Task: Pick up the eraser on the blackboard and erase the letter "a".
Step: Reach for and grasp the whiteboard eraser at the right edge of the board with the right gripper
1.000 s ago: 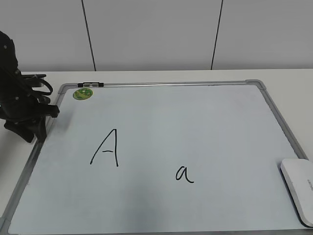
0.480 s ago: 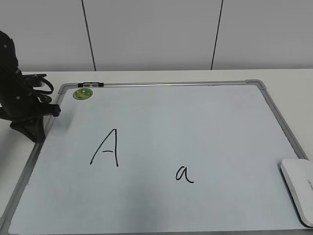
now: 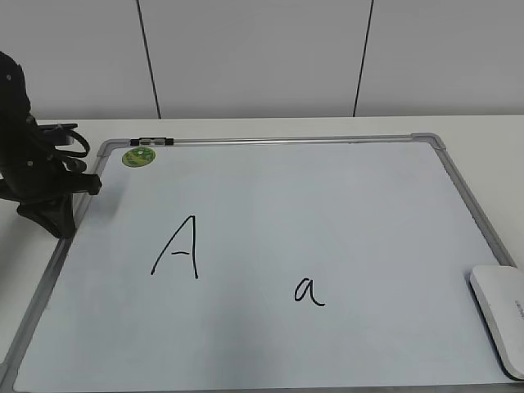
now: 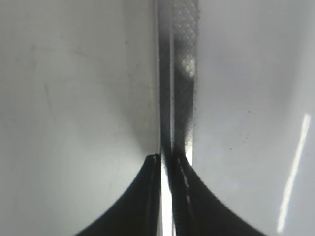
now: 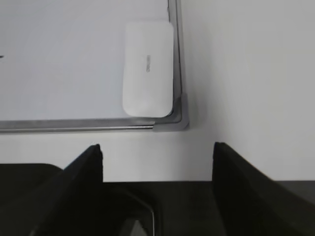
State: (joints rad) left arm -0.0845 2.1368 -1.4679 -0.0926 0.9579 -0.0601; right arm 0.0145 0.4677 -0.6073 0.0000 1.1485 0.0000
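Observation:
The blackboard (image 3: 327, 213) is a pale blue-white board in a grey frame, lying flat on the table. The small letter "a" (image 3: 309, 291) is written low in its middle. The white eraser (image 3: 501, 315) lies on the board's near right corner; it also shows in the right wrist view (image 5: 147, 69), beside the corner cap. My right gripper (image 5: 157, 150) is open and empty, above bare table short of that corner. My left gripper (image 4: 166, 160) is shut and empty, right over the board's left frame (image 4: 178, 73); its arm (image 3: 37, 176) stands at the left edge.
A larger capital "A" (image 3: 176, 247) is written left of the small letter. A round green sticker (image 3: 138, 156) sits at the board's far left corner. White table surrounds the board; a pale panelled wall stands behind.
The left gripper closed between the earliest frame and half a second ago, then stayed still. The board, letters and eraser have not moved.

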